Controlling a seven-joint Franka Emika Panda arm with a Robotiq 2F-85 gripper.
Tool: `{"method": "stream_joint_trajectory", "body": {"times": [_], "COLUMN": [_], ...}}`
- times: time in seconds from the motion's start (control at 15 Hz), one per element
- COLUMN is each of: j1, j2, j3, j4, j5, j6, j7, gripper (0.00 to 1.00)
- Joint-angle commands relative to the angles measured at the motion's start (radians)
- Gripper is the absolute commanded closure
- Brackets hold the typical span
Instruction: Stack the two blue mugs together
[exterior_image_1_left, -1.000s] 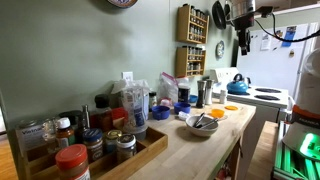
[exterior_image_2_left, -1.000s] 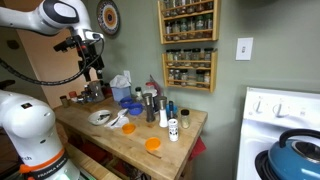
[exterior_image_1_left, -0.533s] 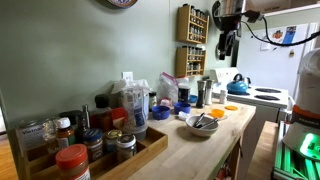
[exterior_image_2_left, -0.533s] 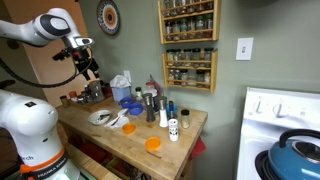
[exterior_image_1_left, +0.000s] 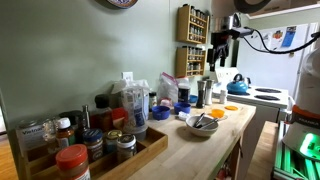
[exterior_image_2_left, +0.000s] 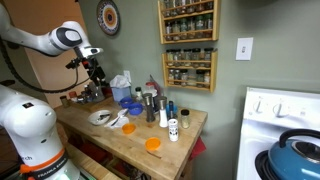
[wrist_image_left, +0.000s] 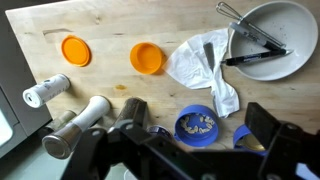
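Observation:
In the wrist view a deep blue mug (wrist_image_left: 199, 124) with small pale bits inside stands on the wooden counter. The second blue mug (wrist_image_left: 244, 133) is just to its right, partly hidden behind a gripper finger. My gripper (wrist_image_left: 198, 138) is open and empty, high above them. In both exterior views the gripper (exterior_image_1_left: 221, 52) (exterior_image_2_left: 97, 73) hangs well above the counter. The mugs show as small blue shapes among the clutter (exterior_image_1_left: 182, 104) (exterior_image_2_left: 128, 102).
A white bowl with utensils (wrist_image_left: 292, 62) (exterior_image_2_left: 101, 117) and a crumpled white cloth (wrist_image_left: 200, 62) lie near the mugs. An orange cup, an orange lid, shakers and grinders (wrist_image_left: 85, 118) stand around. A light blue kettle (exterior_image_1_left: 237, 84) sits on the stove.
The arm has swung over the counter and come lower, toward the cluster of blue mugs. Nothing on the counter has moved.

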Motion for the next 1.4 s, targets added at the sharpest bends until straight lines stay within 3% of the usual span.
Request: {"method": "stream_joint_trajectory", "body": {"times": [0.0, 0.13, 0.33, 0.53, 0.67, 0.73, 0.93, 1.07, 1.33], "j1": [-0.009, -0.083, -0.152, -0.283, -0.367, -0.170, -0.108, -0.090, 0.008], "j2": [0.063, 0.228, 0.369, 0.549, 0.658, 0.547, 0.596, 0.581, 0.743], "j3": [0.007, 0.066, 0.126, 0.231, 0.296, 0.112, 0.032, 0.025, -0.044], "j4": [0.031, 0.074, 0.097, 0.169, 0.241, 0.155, 0.181, 0.177, 0.200], "j5": [-0.024, 0.015, 0.003, -0.103, -0.191, -0.151, -0.160, -0.160, -0.002], "j6": [-0.012, 0.084, 0.250, 0.395, 0.393, 0.391, 0.393, 0.393, 0.519], "j7": [0.070, 0.198, 0.385, 0.621, 0.774, 0.668, 0.676, 0.677, 0.652], "gripper": [0.00, 0.00, 0.00, 0.00, 0.00, 0.00, 0.00, 0.00, 0.00]}}
